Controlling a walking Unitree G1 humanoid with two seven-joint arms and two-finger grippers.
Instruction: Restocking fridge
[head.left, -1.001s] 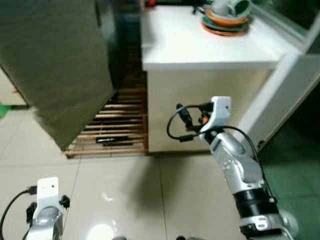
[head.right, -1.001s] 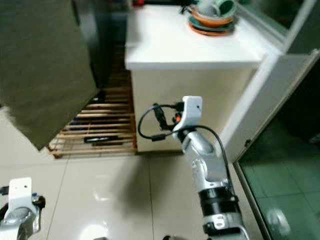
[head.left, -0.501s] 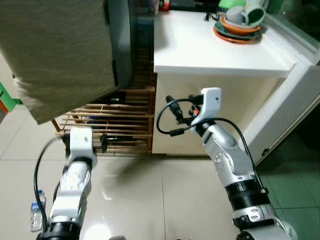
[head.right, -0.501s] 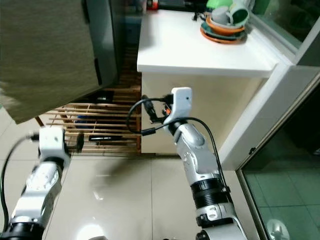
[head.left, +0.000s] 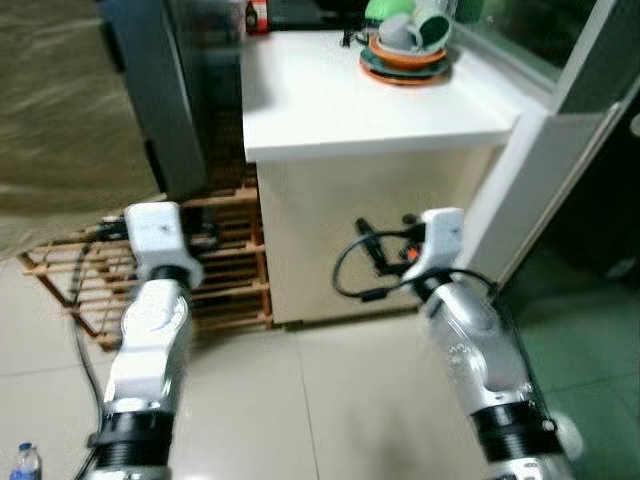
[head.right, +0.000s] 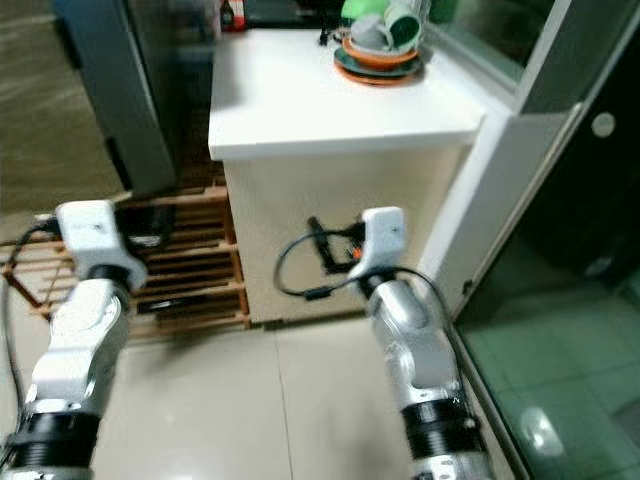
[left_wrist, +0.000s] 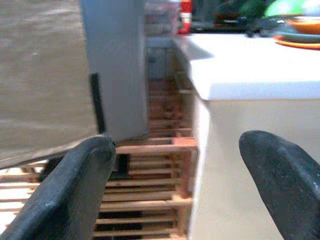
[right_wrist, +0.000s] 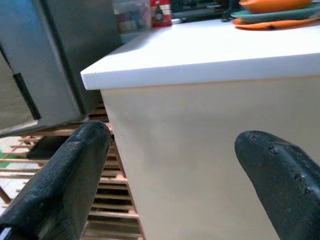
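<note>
The grey fridge (head.left: 150, 100) stands at the back left, and its door (left_wrist: 112, 65) looks shut in the left wrist view. Both arms are raised in front of me. My left arm (head.left: 150, 300) points toward the gap between the fridge and the white counter (head.left: 340, 100). The left gripper (left_wrist: 175, 142) is open and holds nothing. My right arm (head.left: 460, 320) faces the counter's cream side panel (right_wrist: 200, 150), and the right gripper (right_wrist: 172, 134) is open and holds nothing. A small water bottle (head.left: 22, 462) stands on the floor at the near left.
Stacked plates and cups (head.left: 405, 45) sit at the counter's far right, with a red bottle (head.left: 257, 15) behind. A low wooden slatted rack (head.left: 230, 270) lies between fridge and counter. A white-framed glass door (head.left: 590, 200) is on the right. Tiled floor (head.left: 320, 400) spreads in front.
The camera has shifted, so the whole picture has moved. My left arm has risen from low by the floor to chest height, pointing forward. The right arm holds about the same pose.
</note>
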